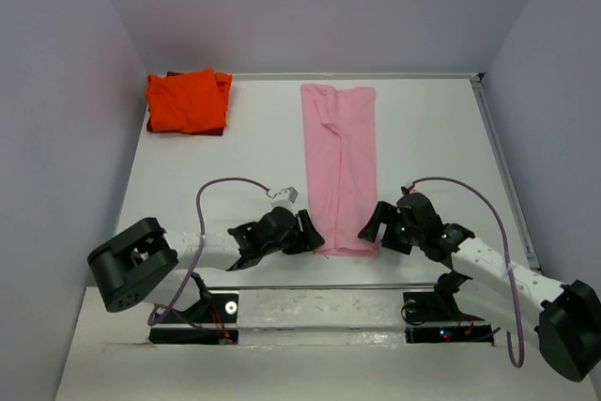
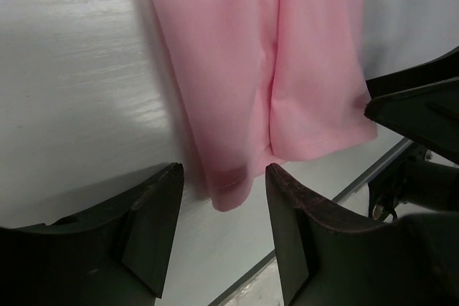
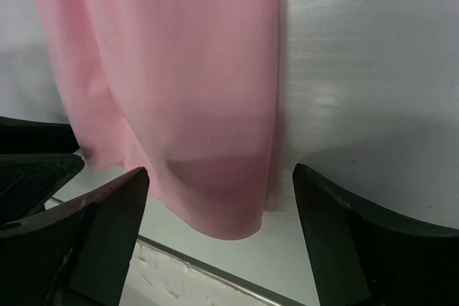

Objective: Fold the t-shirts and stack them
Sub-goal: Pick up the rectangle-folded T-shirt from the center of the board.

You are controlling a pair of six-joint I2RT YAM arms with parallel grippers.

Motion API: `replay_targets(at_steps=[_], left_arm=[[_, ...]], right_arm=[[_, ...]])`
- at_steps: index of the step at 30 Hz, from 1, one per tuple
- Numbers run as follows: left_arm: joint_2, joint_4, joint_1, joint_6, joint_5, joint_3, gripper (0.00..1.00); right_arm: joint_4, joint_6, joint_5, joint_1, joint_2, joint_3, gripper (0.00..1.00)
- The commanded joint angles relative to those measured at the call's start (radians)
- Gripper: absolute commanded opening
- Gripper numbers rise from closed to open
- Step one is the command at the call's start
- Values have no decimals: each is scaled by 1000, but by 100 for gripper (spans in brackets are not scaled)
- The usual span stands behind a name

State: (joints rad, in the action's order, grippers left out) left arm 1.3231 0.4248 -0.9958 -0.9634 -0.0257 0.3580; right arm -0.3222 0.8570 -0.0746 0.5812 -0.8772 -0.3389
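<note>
The light pink t-shirt (image 1: 340, 164) lies folded into a long narrow strip down the middle of the white table. My left gripper (image 1: 311, 233) is open at the strip's near left corner; in the left wrist view the corner (image 2: 231, 190) lies between the fingers, untouched. My right gripper (image 1: 377, 223) is open at the near right corner, and the hem (image 3: 219, 209) sits between its fingers. The orange-red t-shirt (image 1: 188, 100) lies folded in a bundle at the far left corner.
The table's near edge (image 1: 310, 285) runs just behind both grippers. Grey walls close the left, back and right sides. A raised rim (image 1: 502, 171) lines the table's right edge.
</note>
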Motion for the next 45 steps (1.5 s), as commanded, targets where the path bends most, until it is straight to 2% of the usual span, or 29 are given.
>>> replay_targets(at_steps=[1, 8, 12, 16, 17, 19, 22, 23, 24, 25, 26, 27, 37, 45], left_arm=[[74, 80, -32, -12, 0, 19, 63], [151, 127, -50, -23, 0, 36, 63], [133, 127, -56, -24, -5, 29, 62], [97, 118, -56, -29, -8, 4, 60], [84, 112, -56, -32, -10, -1, 60], [65, 100, -58, -34, -14, -5, 59], [21, 65, -61, -32, -42, -16, 51], [-2, 57, -61, -28, -46, -19, 42], [-13, 45, -61, -20, -55, -21, 25], [-31, 36, -61, -17, -60, -24, 16], [-39, 31, -61, -14, -66, -25, 2], [-44, 22, -61, -11, -78, -22, 0], [-44, 5, -61, 6, -108, -10, 0], [-21, -37, -60, 67, -140, 74, 0]], right_arm=[[31, 37, 35, 34, -46, 21, 87], [71, 57, 16, 78, -69, 38, 75], [74, 51, 9, 78, -75, 44, 61], [75, 48, -1, 88, -71, 47, 45], [71, 47, -4, 88, -72, 43, 35], [66, 42, -2, 88, -71, 38, 24], [58, 36, -2, 88, -69, 31, 6], [55, 36, 1, 88, -69, 29, 3], [54, 33, 2, 88, -71, 26, 0], [52, 31, 1, 88, -71, 23, 0], [51, 28, 2, 88, -71, 21, 0], [49, 25, 4, 88, -74, 18, 0], [49, 4, 1, 88, -83, 0, 0], [3, -78, 65, 88, -100, -116, 0]])
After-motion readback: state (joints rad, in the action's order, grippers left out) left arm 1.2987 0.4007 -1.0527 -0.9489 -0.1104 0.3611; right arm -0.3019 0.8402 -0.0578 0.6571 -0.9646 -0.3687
